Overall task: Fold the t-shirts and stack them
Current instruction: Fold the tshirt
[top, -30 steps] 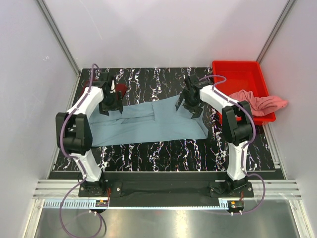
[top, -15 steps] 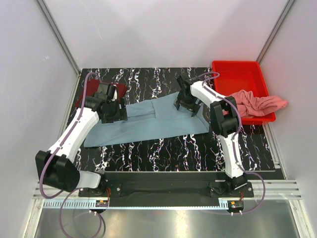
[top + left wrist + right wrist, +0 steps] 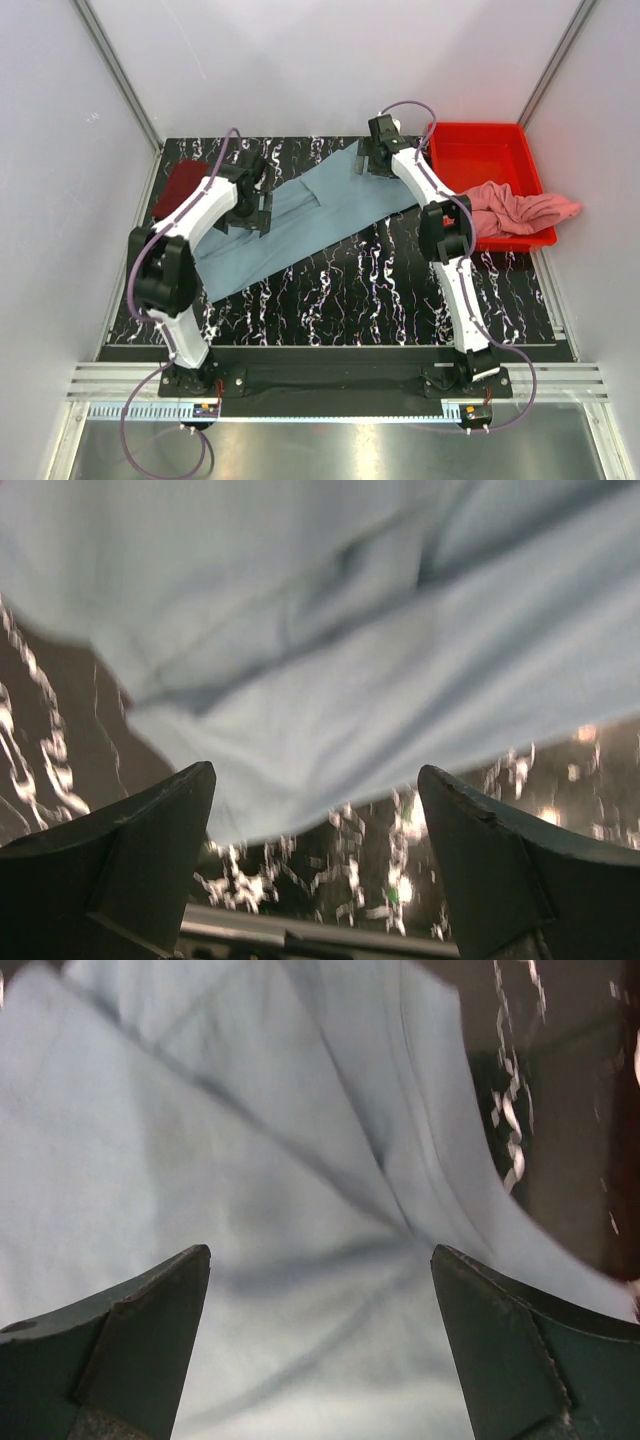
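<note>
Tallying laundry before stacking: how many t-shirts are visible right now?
3: grey-blue shirt spread across the table; salmon pink shirt draped over the red tray edge; maroon shirt at the far left. Others may be hidden.

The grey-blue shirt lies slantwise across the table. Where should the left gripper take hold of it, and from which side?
The grey-blue shirt is probably best taken at its near-left corner. The cloth there lies flat and free on the table, clear of both arms. Bring the open left gripper down from above, jaws astride the left edge.
</note>
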Controlling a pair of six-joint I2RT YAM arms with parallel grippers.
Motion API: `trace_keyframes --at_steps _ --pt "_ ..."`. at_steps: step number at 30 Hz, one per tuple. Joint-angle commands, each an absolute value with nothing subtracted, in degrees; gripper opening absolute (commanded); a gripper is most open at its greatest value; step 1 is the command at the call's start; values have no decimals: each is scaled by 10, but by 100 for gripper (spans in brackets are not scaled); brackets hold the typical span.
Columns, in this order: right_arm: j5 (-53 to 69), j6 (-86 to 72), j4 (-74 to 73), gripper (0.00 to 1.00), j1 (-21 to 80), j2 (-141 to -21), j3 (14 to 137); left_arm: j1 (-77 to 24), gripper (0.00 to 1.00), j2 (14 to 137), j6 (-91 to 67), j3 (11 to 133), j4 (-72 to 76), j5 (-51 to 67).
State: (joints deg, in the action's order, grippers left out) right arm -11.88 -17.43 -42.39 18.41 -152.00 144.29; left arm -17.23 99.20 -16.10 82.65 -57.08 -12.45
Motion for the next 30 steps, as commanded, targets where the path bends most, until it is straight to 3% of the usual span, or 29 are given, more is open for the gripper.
trace_keyframes --at_steps 1,5,13,21,30 --pt "-84 -163 -377 100 185 -1366 1378 -175 91 1055 -85 898 -566 -152" --pt "-10 -218 -462 100 185 -1305 1357 -162 95 1125 -26 957 -556 -100" --pt "40 -224 -447 100 218 -1065 1044 -124 95 1206 -18 1013 -551 -4" --pt "4 -225 -481 100 218 -886 905 -127 91 1223 -74 923 -521 54" --pt "-19 -253 -497 100 218 -795 830 -164 81 1182 -220 797 -469 145"
